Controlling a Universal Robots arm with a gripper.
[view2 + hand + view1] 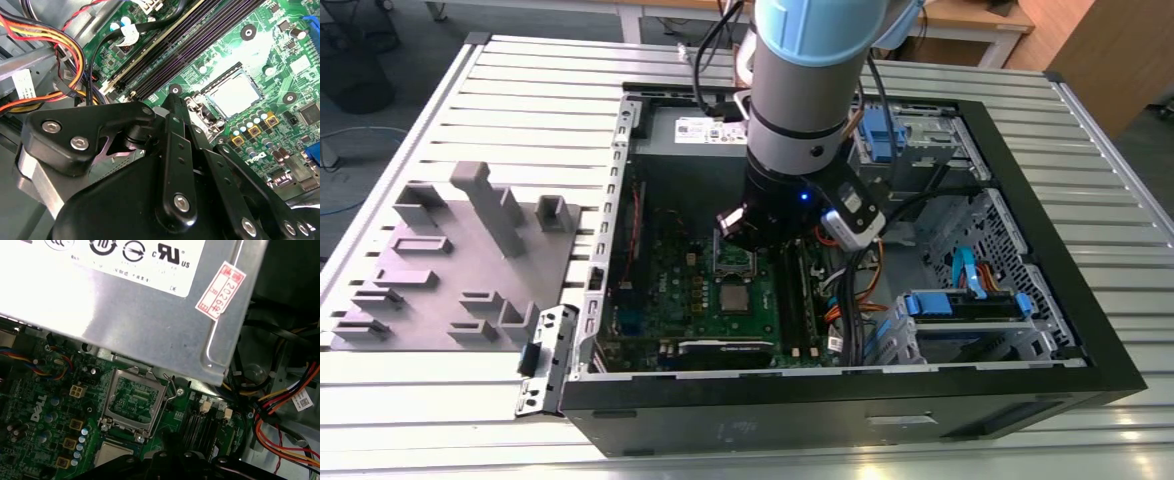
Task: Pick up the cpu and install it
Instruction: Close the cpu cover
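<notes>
Gripper (200, 125) over motherboard (280, 55), fingertips shut on nothing; cpu (235, 94) beside socket frame (132, 402).

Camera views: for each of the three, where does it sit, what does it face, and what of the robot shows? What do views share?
Exterior view: off the arm, above, looking down into the open case; the arm reaches inside.
Second wrist view: on the arm, facing the motherboard and the cpu; black gripper linkage in front.
First wrist view: on the arm, facing the socket frame and the power supply; linkage at the edge.
Shared: all show the cpu.
</notes>
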